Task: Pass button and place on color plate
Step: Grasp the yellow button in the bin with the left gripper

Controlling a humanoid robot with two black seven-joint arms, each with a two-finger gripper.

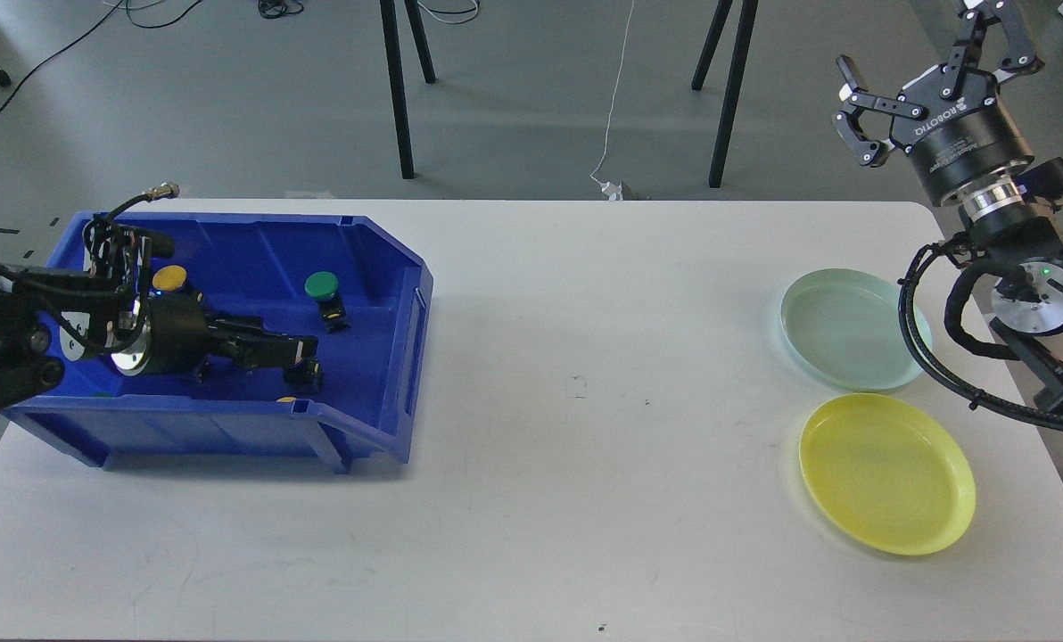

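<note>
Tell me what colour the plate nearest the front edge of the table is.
Yellow. The plate shows clearly in the head view, just in front of the pale green one.

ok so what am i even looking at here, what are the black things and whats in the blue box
This one picture is taken from a robot's own head, looking down at a white table. The black things are its two arms. The left arm reaches into the blue bin, and its left gripper is down near the bin floor; whether its jaws hold anything cannot be told from here. The right gripper is raised above the table's far right corner, jaws open and empty. In the bin lie push buttons: a green button and a yellow button are plain to see. On the right sit a pale green plate and a yellow plate, both empty.
</note>
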